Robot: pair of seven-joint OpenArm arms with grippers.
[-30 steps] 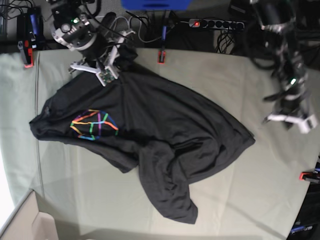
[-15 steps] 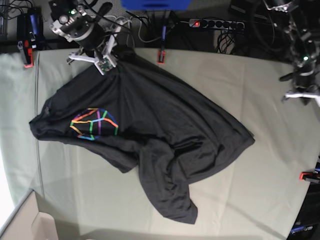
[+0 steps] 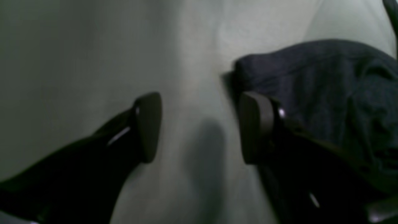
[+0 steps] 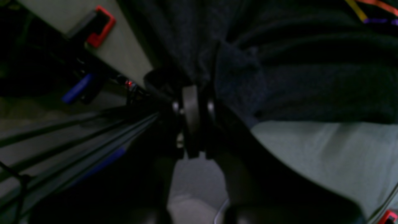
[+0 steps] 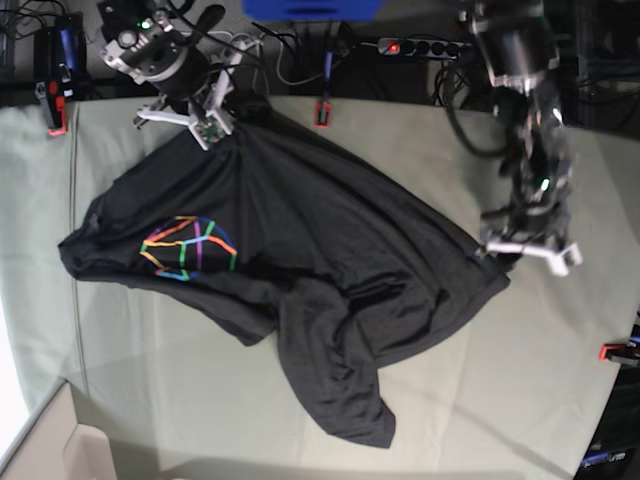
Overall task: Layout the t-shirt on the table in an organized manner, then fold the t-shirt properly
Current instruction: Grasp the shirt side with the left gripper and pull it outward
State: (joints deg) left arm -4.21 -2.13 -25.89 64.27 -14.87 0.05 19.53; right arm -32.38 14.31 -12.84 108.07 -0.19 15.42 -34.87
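In the right wrist view the right gripper (image 4: pixel 194 121) hides whatever fabric lies between its jaws, and the t-shirt (image 4: pixel 279 71) is too dim for its folds to be read; its coloured graphic (image 4: pixel 370 12) is cut off at 1 o'clock. In the left wrist view the t-shirt (image 3: pixel 326 90) runs out of frame at 3 o'clock, and the left gripper (image 3: pixel 199 127) is soft with blur. In the base view the table (image 5: pixel 560 400) is clipped at 3 and 6 o'clock.

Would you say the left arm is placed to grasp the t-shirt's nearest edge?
Probably yes: the left gripper is open, bare table lies between its fingers, and the t-shirt edge sits beside one finger, unobstructed.
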